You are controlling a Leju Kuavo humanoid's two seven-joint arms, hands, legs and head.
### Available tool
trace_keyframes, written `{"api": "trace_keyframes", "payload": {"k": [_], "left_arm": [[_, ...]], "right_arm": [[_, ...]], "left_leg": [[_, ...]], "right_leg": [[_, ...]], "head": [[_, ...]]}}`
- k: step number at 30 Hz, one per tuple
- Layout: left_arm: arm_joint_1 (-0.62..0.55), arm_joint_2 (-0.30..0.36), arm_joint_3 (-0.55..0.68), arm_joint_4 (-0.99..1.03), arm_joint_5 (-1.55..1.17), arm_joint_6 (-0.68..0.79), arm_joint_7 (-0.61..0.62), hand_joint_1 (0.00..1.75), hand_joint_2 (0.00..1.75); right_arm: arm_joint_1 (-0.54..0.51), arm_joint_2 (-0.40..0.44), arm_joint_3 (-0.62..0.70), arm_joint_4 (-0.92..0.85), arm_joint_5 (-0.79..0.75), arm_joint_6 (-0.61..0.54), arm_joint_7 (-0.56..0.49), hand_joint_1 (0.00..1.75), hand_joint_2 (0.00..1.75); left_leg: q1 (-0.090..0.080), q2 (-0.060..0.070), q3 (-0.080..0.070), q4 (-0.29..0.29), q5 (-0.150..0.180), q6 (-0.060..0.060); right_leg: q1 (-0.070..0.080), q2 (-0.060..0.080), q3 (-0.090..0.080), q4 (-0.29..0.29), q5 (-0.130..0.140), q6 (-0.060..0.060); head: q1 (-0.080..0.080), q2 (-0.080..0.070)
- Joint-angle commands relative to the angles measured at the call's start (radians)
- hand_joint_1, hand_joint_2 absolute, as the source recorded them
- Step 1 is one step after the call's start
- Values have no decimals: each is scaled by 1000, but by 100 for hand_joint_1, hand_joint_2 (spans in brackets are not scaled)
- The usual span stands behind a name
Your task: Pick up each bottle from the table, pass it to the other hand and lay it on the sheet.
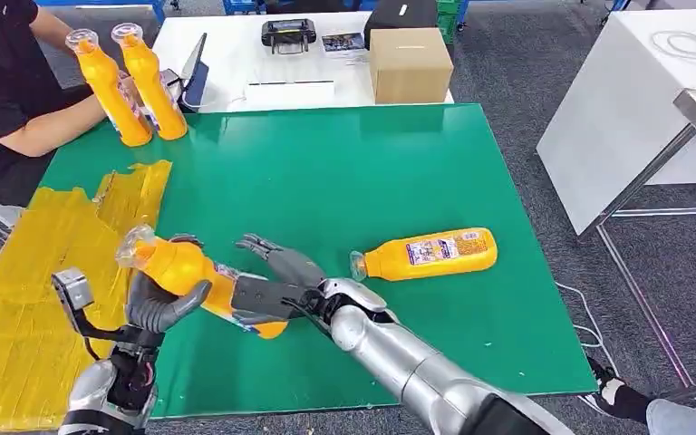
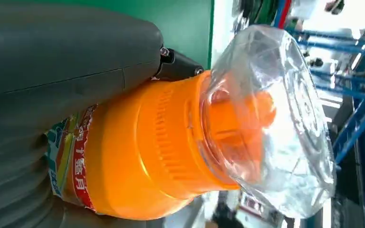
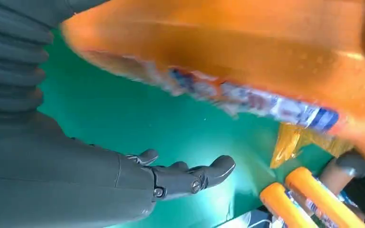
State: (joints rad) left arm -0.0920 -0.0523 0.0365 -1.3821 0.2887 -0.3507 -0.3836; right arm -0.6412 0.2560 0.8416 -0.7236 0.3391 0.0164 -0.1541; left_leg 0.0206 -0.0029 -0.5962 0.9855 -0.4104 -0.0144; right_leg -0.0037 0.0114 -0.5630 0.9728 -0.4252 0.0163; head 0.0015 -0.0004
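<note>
Four orange bottles are being shown in the head view: one is being held aloft by the left hand (image 1: 159, 304), one is lying on its side on the green desk (image 1: 326, 172) to the right (image 1: 430, 254), and two are standing upright beside a person (image 1: 4, 86) at the far left corner (image 1: 131, 82). The held bottle (image 1: 190, 276) is being kept tilted, clear cap toward the yellow sheet (image 1: 27, 290), with its base toward the right hand (image 1: 276, 272), apparently so that the handover can be completed. In the left wrist view the thumb and fingers (image 2: 52, 52) are being clamped around the bottle's labelled body, just behind the ribbed shoulder. The right hand's fingers (image 3: 190, 175) are being held apart and extended beside the bottle's base; whether they are touching it cannot be told. The sheet is lying just beside the left hand, so only a short carry is judged to be needed for laying the bottle down.
</note>
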Motion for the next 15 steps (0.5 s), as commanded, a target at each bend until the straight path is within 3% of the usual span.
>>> {"api": "trace_keyframes", "payload": {"k": [1,5,9,14,15], "left_arm": [[-64,52,155,34,-123,42,-58,175,175],[-87,128,233,22,-480,268,-172,175,175],[-53,232,313,43,-784,434,-229,175,175],[-40,232,327,47,-856,462,-246,175,175],[-27,243,328,45,-895,491,-247,175,175]], "right_arm": [[-38,-104,-41,-78,15,4,-4,0,0],[-49,-191,-68,-133,29,29,-19,0,0],[-54,-348,-115,-255,-12,132,-52,0,0],[-48,-384,-138,-300,-25,164,-50,0,0],[-50,-417,-146,-327,-41,169,-52,0,175]], "left_leg": [[0,-1,2,1,-1,1],[0,-2,2,1,-2,2],[0,-4,3,3,-3,3],[-1,-1,3,1,-2,2],[-1,-3,1,0,-1,2]], "right_leg": [[0,-2,2,0,-1,0],[1,-4,3,0,-2,0],[1,-6,5,1,-4,1],[-1,-3,4,1,-3,0],[-1,-4,3,0,-2,0]], "head": [[0,0],[0,0],[1,0],[0,0],[0,0]]}}
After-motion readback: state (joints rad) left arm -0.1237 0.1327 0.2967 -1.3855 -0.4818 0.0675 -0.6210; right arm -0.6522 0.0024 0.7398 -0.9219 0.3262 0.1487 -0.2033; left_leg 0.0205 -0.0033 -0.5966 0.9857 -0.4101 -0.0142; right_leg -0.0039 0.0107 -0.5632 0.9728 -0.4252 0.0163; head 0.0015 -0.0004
